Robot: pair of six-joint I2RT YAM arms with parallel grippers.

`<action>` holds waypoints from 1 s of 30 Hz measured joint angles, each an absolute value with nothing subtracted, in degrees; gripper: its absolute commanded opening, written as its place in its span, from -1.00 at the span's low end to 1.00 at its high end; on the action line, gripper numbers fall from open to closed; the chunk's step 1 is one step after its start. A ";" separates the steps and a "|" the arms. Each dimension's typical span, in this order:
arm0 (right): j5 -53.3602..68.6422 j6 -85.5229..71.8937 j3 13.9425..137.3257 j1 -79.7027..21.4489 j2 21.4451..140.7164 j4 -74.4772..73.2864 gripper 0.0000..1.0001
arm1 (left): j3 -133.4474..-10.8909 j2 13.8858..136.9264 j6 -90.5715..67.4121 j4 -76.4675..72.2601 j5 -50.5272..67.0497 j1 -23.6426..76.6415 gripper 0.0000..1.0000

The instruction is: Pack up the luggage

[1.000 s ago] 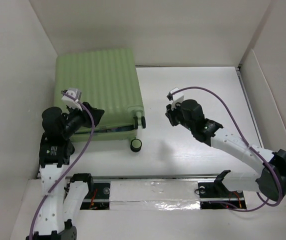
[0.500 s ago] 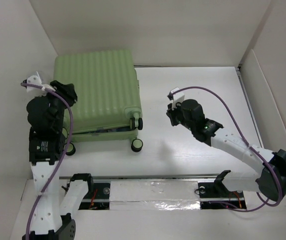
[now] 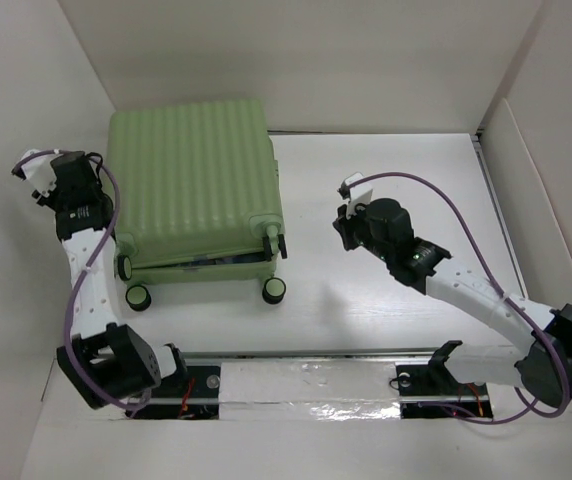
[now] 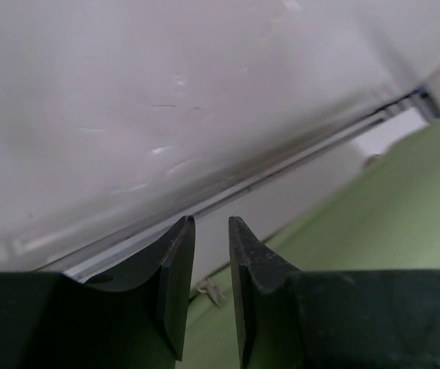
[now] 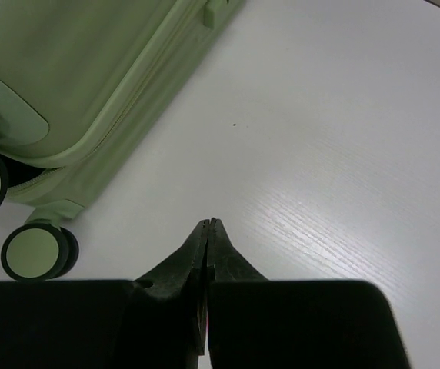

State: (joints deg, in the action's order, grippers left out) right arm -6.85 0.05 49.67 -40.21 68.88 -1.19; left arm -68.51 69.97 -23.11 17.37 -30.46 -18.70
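1. At the far left of the table (image 3: 396,170), the suitcase (image 3: 191,185) lies flat, its wheels (image 3: 274,290) toward the near edge. It sits about where it did a second ago.
2. The left gripper (image 4: 211,224) has swung from the suitcase's near left corner out to its left side, by the wall. Its fingers are slightly apart and hold nothing.
3. The right gripper (image 5: 209,224) stays over bare table right of the suitcase, fingers pressed together, empty.
4. Only the right wrist view shows the zip seam (image 5: 139,96); only the overhead view shows the ribbed top.
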 measured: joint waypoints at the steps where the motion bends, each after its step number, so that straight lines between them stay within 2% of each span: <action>1: -6.81 0.05 49.67 -40.21 68.84 -1.17 -1.00 | -68.51 71.50 -23.18 17.37 -30.13 -20.36 -0.59; 6: -6.37 0.05 49.67 -40.25 67.79 -1.17 -1.00 | -68.49 76.73 -23.49 17.61 -27.00 -25.15 -0.60; 11: -5.98 0.05 49.67 -40.71 66.43 -1.13 -1.00 | -66.35 78.24 -23.92 16.73 -22.76 -25.61 -0.63; 21: -6.83 0.05 49.63 -40.95 65.58 -1.10 -1.00 | -51.20 78.37 -32.01 5.96 -11.18 -28.12 -0.64; 26: -9.47 -0.54 48.14 -40.93 62.94 -1.08 -1.00 | -43.53 74.56 -38.02 -1.37 -9.13 -23.83 -0.65; 30: -11.07 -1.32 47.53 -40.38 61.08 -1.06 -1.00 | -39.11 68.36 -41.47 -5.39 -11.07 -13.52 -0.65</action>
